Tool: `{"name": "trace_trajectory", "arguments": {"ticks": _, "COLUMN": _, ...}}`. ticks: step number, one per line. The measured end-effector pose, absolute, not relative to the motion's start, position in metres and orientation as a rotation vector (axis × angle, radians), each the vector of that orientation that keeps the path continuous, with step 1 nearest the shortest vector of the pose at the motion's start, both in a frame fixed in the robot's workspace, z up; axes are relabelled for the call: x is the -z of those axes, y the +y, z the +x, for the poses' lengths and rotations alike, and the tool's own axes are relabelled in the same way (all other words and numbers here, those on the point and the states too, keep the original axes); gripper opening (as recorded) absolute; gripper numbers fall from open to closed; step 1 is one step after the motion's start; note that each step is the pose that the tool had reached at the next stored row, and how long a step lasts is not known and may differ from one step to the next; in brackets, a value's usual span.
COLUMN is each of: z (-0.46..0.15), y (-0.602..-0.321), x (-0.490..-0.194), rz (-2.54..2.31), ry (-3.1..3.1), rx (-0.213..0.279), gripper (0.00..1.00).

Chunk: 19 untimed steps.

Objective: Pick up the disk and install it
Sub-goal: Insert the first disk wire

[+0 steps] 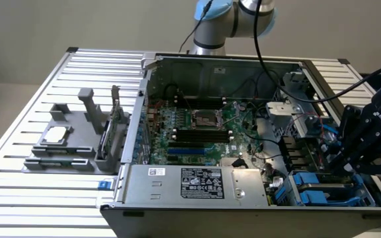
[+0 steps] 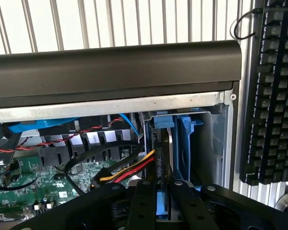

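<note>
1. The gripper is hanging over the drive bay at the near corner of the open computer case, on the exterior view's right.
2. Its fingers are clamping the disk, which is standing on edge, partly down inside the bay, just beside a second blue carrier.
3. The pick-up is looking done, and the install step seems to be in hand.
4. Seating the disk is probably calling for a straight, upright push along the bay's guides, clear of the red and yellow cables lying near the slot.
</note>
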<state>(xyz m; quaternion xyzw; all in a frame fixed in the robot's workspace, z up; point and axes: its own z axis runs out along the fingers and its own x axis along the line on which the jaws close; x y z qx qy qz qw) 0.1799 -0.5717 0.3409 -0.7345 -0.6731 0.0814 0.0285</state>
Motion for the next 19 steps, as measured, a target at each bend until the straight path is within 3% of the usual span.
{"name": "trace_trajectory", "arguments": {"ticks": 19, "z": 0.1802, "y": -0.5708, "x": -0.3394, "rz": -2.261, "ry": -2.072, "rx": -0.262, "gripper": 0.16}}
